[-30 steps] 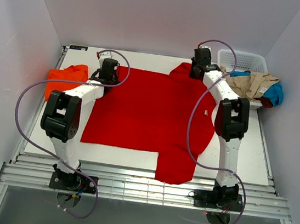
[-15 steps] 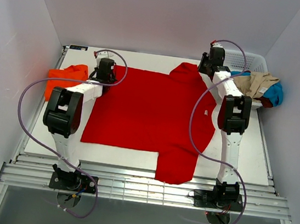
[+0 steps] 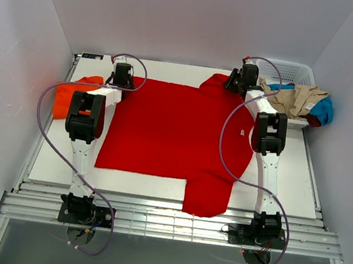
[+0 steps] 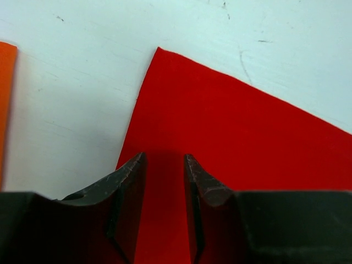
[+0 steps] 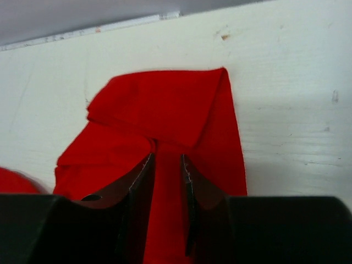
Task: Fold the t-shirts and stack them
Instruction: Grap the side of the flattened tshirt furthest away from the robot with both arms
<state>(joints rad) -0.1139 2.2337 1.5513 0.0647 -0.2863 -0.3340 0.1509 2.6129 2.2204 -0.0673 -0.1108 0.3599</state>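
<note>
White table (image 3: 130, 183) in a pale-walled booth: a red t-shirt (image 3: 176, 132) lies spread flat, with both arms at its far edge.
The right gripper (image 5: 166, 157) hangs slightly open over the bunched far sleeve. The left gripper (image 4: 164, 157) hangs over the far left corner, fingers parted, gripping nothing. If only one side is held, I'd expect a pull to drag the shirt askew or crease it, and the thin sleeve could slip free. The orange t-shirt (image 3: 63, 99) lies at the left edge, close enough for that arm to snag. A white basket (image 3: 288, 72) of clothes sits far right, and the tabletop is scuffed.
</note>
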